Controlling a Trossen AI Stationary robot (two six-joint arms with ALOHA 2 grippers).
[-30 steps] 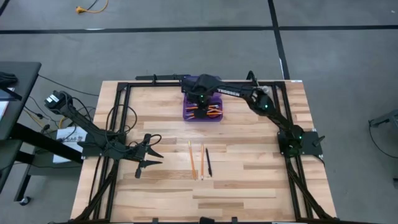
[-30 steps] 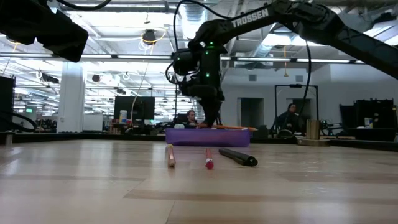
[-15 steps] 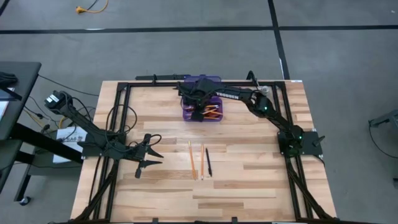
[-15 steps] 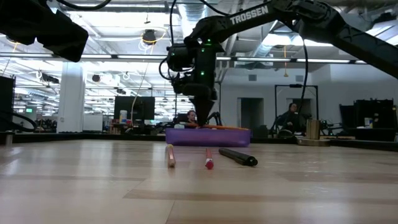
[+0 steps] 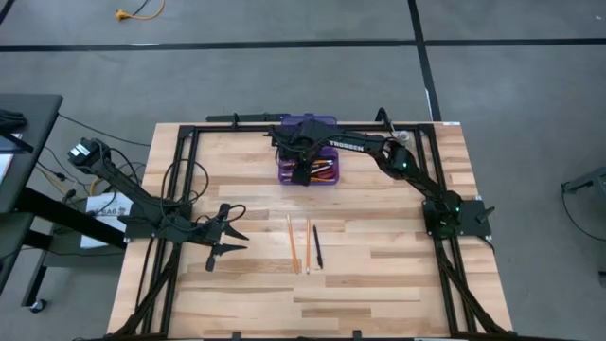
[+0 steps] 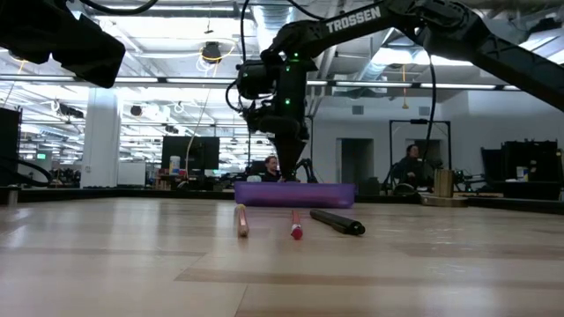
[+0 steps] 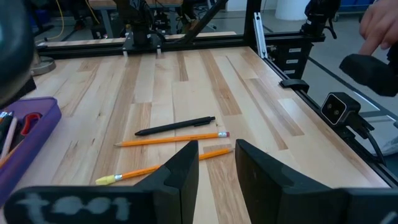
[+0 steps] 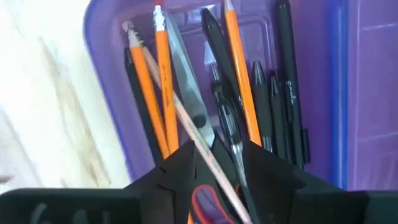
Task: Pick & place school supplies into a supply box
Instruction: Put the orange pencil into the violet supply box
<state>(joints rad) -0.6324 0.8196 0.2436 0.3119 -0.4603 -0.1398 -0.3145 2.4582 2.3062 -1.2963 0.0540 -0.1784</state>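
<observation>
The purple supply box [image 5: 329, 176] stands open at the table's far middle, holding orange pencils [image 8: 163, 74], dark pens [image 8: 273, 93] and red-handled scissors [image 8: 186, 81]. A pale pencil [image 8: 163, 87] lies slanting across them; its end runs between the fingers of my right gripper [image 8: 214, 149]. That gripper [image 5: 301, 170] points down into the box, open. On the table nearer the front lie two orange pencils [image 5: 292, 242] [image 5: 308, 244] and a black pen [image 5: 317, 244]. My left gripper [image 7: 216, 162] waits open at the near left [image 5: 227, 239].
Black frame rails [image 5: 189, 133] run along the table's left, far and right sides. A small camera block [image 7: 339, 109] sits at one table edge, and a person's hand [image 7: 380, 18] shows beyond it. Bare wood lies in front of the loose pencils.
My right gripper has opened over the box. The pencil that lay level just above the box's rim has dropped down into the box among the other supplies.
</observation>
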